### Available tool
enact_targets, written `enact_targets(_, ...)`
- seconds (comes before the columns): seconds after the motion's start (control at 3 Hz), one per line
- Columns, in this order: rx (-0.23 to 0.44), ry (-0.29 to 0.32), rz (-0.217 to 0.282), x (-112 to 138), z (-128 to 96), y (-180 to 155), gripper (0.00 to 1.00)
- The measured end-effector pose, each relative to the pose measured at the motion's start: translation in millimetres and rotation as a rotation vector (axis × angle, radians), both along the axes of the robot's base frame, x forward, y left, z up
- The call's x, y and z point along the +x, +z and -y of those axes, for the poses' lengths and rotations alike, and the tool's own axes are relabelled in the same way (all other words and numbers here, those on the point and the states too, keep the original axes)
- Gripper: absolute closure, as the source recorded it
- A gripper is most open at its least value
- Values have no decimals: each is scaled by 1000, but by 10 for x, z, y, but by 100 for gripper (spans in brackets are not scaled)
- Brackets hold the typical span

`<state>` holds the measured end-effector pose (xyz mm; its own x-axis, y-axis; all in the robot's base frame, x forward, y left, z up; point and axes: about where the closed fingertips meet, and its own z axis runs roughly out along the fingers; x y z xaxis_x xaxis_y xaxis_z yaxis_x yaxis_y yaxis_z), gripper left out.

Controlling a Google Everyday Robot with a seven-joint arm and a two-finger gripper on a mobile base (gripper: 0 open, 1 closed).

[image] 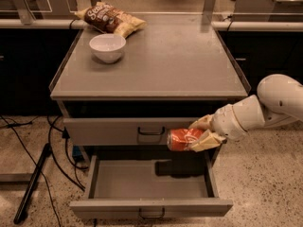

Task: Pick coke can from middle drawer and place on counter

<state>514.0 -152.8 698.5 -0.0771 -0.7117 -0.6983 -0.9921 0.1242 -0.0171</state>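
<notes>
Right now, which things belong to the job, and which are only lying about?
Job: coke can, held sideways in the gripper above the open middle drawer; counter.
Lying about: white bowl and chip bag, both at the counter's back left.

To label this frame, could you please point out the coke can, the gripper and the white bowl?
coke can (179, 139), camera view, red side wall.
gripper (196, 136), camera view, midway between fingertips, above the open middle drawer (151, 181).
white bowl (108, 47), camera view, inner hollow.

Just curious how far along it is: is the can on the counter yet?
No, the gripper holds the can in the air above the open drawer, lower than the counter.
</notes>
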Motion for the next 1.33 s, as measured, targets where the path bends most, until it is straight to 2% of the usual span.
enact_targets(0.33, 0, 0, 0, 0, 0, 4, 100)
enact_targets(0.67, 1, -3, 3, 0, -10, 219, 100)
enact_targets(1.33, -39, -41, 7, 10, 30, 1450, 100)
